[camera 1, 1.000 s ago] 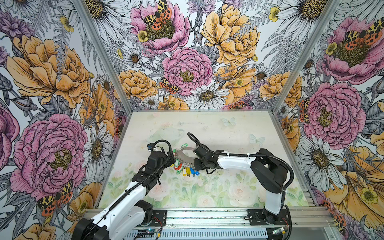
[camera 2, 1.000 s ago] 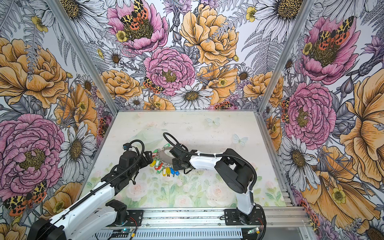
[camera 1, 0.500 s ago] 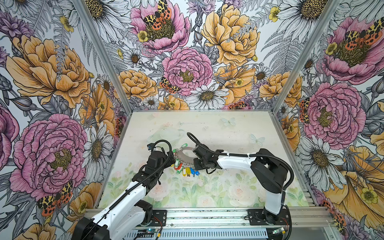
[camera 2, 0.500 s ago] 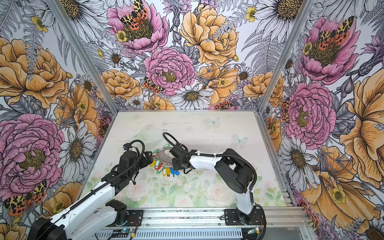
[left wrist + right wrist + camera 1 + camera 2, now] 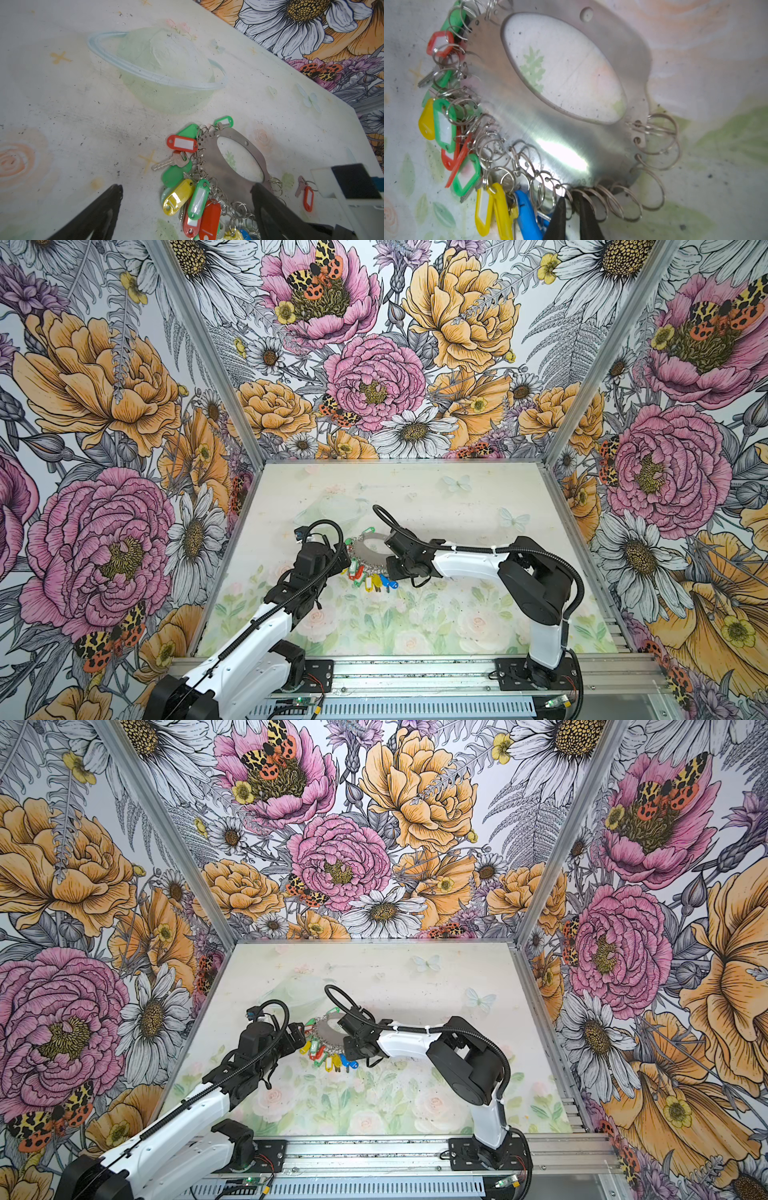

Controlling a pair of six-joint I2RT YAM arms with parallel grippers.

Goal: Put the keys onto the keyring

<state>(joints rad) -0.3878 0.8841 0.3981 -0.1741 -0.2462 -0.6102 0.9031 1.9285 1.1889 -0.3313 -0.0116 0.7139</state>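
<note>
The keyring [image 5: 216,166] is a flat grey plate with an oval hole, lying on the table, and it shows in both top views [image 5: 365,549] [image 5: 323,1032]. Split rings and coloured tags hang along its edge. The keys [image 5: 307,197], a dark key on a red tag, lie loose on the table just past the plate, beside the right arm's white body. My left gripper [image 5: 186,188] is open, its fingers straddling the tag bunch and the plate's edge. My right gripper [image 5: 572,204] is slightly open and closing at a split ring at the plate's [image 5: 529,128] rim.
A bunch of green, yellow, red and blue tags [image 5: 370,577] fans out at the plate's near side. A silver key [image 5: 166,164] sticks out from it. Both arms meet over the plate near the table's [image 5: 457,614] middle. Floral walls close in the left, right and back.
The right gripper's jaws have drawn slightly closer together on the ring. Neither arm has visibly moved, and the keyring lies where it was.
</note>
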